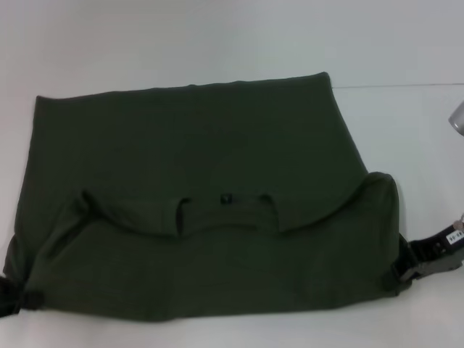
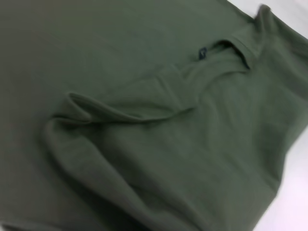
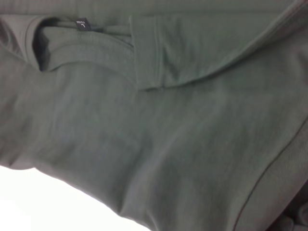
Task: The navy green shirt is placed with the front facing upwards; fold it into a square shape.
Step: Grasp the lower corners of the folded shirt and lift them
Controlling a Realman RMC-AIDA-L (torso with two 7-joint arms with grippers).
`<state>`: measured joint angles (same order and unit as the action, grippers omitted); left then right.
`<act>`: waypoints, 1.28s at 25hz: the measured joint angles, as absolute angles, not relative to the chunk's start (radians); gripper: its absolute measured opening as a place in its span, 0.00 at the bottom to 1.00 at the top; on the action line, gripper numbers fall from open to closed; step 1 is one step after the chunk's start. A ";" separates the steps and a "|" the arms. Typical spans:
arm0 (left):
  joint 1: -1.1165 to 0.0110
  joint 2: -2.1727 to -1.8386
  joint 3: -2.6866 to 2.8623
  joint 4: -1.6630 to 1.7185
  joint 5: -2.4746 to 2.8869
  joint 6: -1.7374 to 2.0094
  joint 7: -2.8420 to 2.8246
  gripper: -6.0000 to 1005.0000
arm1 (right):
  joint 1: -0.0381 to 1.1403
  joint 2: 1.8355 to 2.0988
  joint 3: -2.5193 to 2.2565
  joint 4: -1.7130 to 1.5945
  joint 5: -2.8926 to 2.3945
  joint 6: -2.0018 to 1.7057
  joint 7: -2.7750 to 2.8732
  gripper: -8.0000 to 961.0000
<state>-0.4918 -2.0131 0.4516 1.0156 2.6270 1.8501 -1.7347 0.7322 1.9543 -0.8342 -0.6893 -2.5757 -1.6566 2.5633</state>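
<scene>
1. Plainly, no container shows anywhere; one navy green shirt lies spread across the white worktop, taking up most of the middle of the head view.
2. Its near part is turned over onto the rest, so plain green fabric faces up and no lettering shows. The round collar lies on top near the middle, with a small dark label inside it. The far edge runs fairly straight, while the near fold forms a soft rounded ridge that bulges at both ends.
3. At the shirt's near-left corner sits the left tool, of which only a dark bit shows at the cloth's edge. It is touching the fabric, but I cannot tell how far its fingers are parted.
4. At the near-right corner sits the right tool, black, pressed against the raised bulge of cloth. Its fingers are hidden by the fabric, so I cannot tell its state either.
5. Both wrist views show mostly green cloth close up: folds, a sleeve hem, and the collar with its label.
6. Counted: one shirt, two tools.
</scene>
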 joint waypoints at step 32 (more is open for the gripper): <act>-0.486 -2.017 0.498 1.043 2.776 2.060 -1.728 0.03 | 0.634 1.976 -0.835 -0.682 -2.579 -1.888 2.428 0.06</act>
